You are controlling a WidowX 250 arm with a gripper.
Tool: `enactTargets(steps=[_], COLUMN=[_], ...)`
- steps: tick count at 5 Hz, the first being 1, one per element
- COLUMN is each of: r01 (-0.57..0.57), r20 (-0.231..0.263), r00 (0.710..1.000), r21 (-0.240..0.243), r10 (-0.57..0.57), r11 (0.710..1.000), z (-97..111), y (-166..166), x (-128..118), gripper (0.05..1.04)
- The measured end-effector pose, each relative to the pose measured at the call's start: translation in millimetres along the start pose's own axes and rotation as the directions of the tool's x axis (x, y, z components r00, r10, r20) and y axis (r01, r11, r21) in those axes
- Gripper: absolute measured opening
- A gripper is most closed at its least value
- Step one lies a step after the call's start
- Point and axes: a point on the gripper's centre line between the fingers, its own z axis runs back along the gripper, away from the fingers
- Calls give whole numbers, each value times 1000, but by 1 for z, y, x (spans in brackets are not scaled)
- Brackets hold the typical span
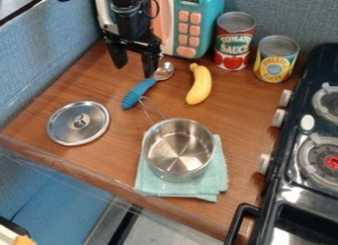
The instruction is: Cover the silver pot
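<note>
My gripper [134, 65] hangs over the back left of the wooden counter, its two fingers apart with nothing between them. The silver pot [179, 169] stands uncovered on a folded teal cloth [218, 182] near the front edge, its wire handle pointing up and left. To the left of the pot lies the round silver lid [63, 126], flat on the wood with its small knob on top. The gripper is behind both lid and pot, apart from them.
A blue-handled spoon [137, 93] lies just in front of the gripper, with a yellow banana [200, 85] to its right. Behind stand a teal toy microwave [210, 21], a tomato can [233, 41] and a yellow can [275, 60]. The stove [307, 162] borders the right.
</note>
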Motion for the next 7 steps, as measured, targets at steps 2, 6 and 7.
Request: enactTargets(steps=[2,6,7], r01=[-21,-70,-76], r20=[-68,-28,-98], r00=[997,997,992], r21=[-6,44,36], r10=[21,71,79], r11=[1000,997,996], z=[-22,-10,-30], y=[4,52,53], x=[-36,-106,-115], gripper=[1000,999,941])
